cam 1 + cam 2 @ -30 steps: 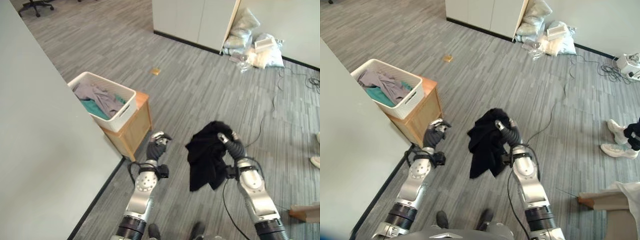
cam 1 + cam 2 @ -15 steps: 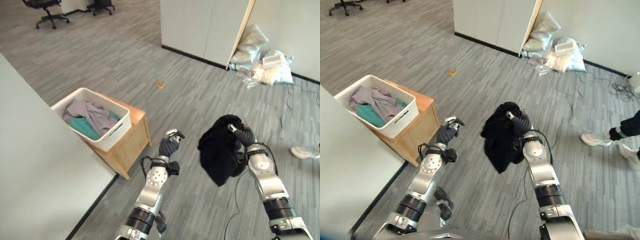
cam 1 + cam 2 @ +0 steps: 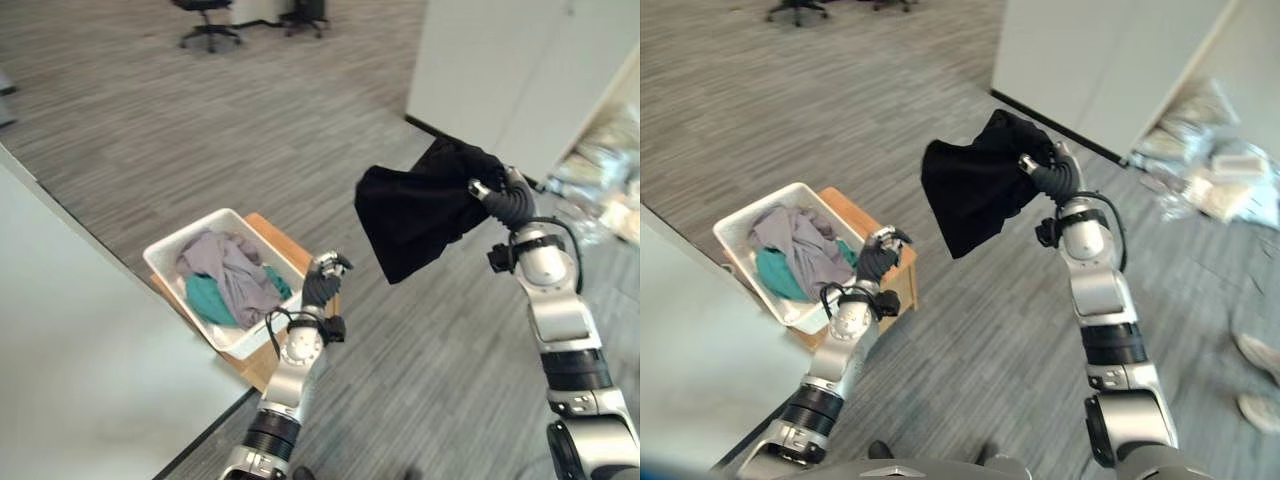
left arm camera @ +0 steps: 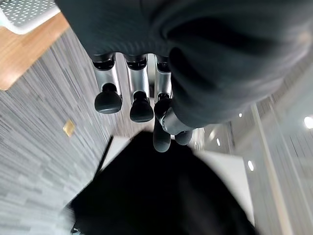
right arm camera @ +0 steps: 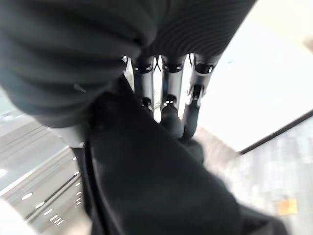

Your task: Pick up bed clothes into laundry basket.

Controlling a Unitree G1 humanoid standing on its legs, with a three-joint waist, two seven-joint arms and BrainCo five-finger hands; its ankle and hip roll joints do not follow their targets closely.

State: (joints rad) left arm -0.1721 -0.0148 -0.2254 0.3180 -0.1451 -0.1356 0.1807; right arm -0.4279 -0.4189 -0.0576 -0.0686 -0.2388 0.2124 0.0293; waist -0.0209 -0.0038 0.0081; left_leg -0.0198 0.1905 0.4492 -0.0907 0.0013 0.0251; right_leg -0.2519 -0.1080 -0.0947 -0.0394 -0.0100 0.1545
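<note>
A black garment [image 3: 418, 205] hangs in the air from my right hand [image 3: 502, 196], which is shut on its upper edge at the end of a raised arm. The cloth also shows past that hand's fingers [image 5: 168, 100] in the right wrist view. A white laundry basket [image 3: 186, 232] holding grey and teal clothes stands on a small wooden stand [image 3: 275, 238], to the left of and below the garment. My left hand [image 3: 322, 282] hovers by the basket's right corner with its fingers [image 4: 131, 95] curled on nothing.
A grey partition wall [image 3: 70, 380] fills the left side, right beside the stand. White cabinets [image 3: 520, 80] stand at the back right with pale bags [image 3: 610, 170] on the floor near them. Office chairs [image 3: 210, 20] stand far back. A person's shoes [image 3: 1252, 352] show at the right.
The whole view has shifted as the camera moved. My right arm has lifted the black garment higher and it now swings out toward the basket. The left hand stays curled, now beside the basket.
</note>
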